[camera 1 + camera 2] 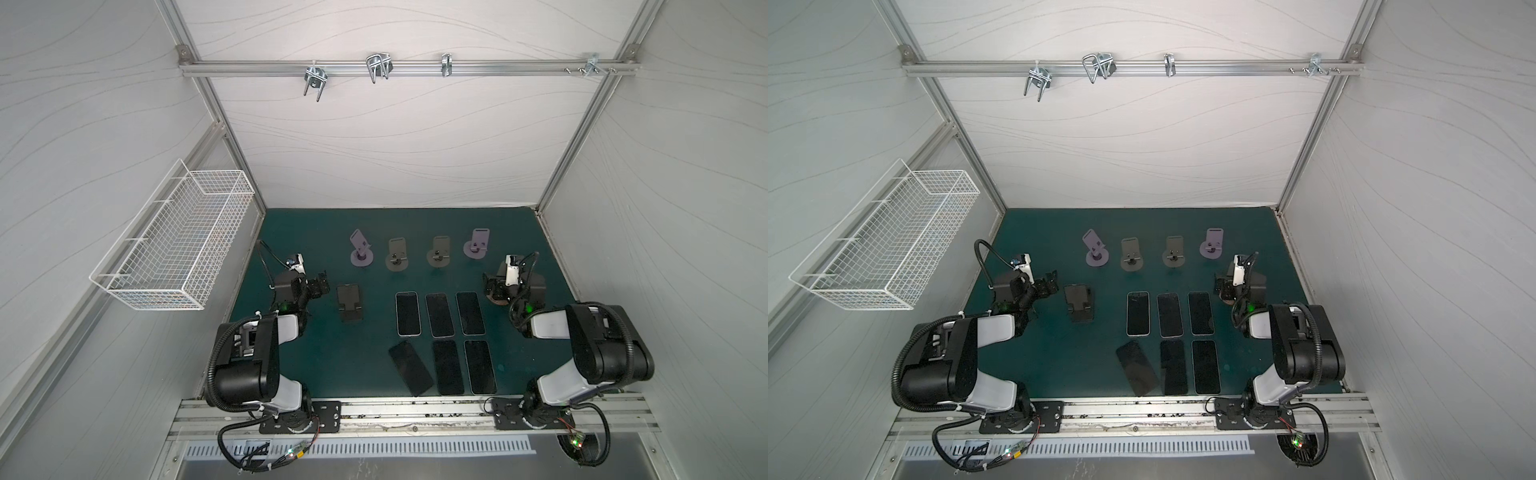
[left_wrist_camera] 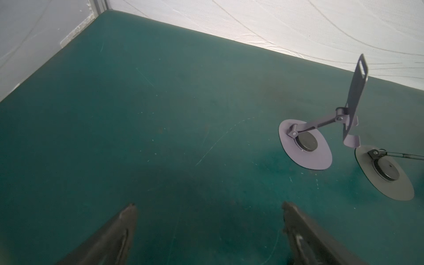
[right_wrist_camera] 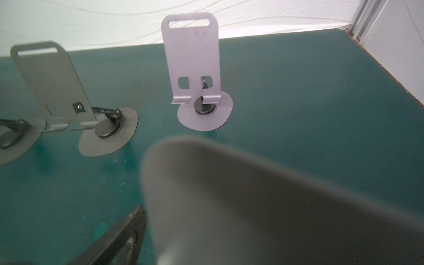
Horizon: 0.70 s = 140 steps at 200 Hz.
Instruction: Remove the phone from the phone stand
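1. Your left gripper (image 2: pixel 208 206) stands wide open over bare mat. Its two dark, tapered fingers (image 2: pixel 119 234) have nothing between them.
2. Your right gripper (image 1: pixel 494 291) is spread wide too, and in both top views it looks empty. Its wrist view shows one dark finger (image 3: pixel 128 234). A blurred grey shape (image 3: pixel 252 195) covers the lower right of that view, and you cannot tell what it is.
3. The phones are flat, glossy black slabs with rounded corners, and all of them lie on the mat between your arms, apart from the upright stands. The far row of three (image 1: pixel 439 315) is neat. In the near row of three (image 1: pixel 448 368), the skewed phone (image 1: pixel 410 368) sits at an angle.
4. Four upright stands line the back, each of thin sheet metal with a round disc base, a hinged arm and a slotted plate with a curled lip. The left lilac stand (image 1: pixel 360 249) is turned sideways and the right lilac stand (image 3: pixel 192 57) faces front. Two olive-grey stands (image 1: pixel 396 254) (image 1: pixel 439 252) sit between them.
5. A dark stand (image 1: pixel 350 302) lies folded flat just beside your left gripper.
6. The teal mat (image 1: pixel 361 365) is matte and finely scratched.
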{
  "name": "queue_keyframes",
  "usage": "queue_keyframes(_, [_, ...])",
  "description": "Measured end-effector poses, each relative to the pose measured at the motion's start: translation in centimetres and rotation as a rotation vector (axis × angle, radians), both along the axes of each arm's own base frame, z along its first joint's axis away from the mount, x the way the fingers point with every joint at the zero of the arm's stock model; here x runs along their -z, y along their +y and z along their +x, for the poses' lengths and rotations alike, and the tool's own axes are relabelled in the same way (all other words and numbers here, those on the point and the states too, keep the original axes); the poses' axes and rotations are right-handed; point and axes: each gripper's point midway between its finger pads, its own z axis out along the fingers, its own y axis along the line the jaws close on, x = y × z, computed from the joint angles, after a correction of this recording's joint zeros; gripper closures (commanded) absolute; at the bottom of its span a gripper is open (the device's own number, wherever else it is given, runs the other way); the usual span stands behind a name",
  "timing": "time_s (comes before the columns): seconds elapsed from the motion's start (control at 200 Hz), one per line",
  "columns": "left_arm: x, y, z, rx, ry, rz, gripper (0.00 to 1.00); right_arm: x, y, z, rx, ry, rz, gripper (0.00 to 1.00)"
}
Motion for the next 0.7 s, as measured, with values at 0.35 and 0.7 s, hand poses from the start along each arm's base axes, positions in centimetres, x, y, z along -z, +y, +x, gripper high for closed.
queue_keyframes(0.35, [0.9, -0.7, 0.2, 0.017, -0.028, 0.039, 0.00, -0.2, -0.2, 0.2, 0.003, 0.000, 0.025, 0.01])
queue_keyframes(0.7, [0.8, -1.0, 0.3, 0.024, -0.034, 0.064, 0.00, -0.7, 0.4, 0.8, -0.002, -0.002, 0.012, 0.01])
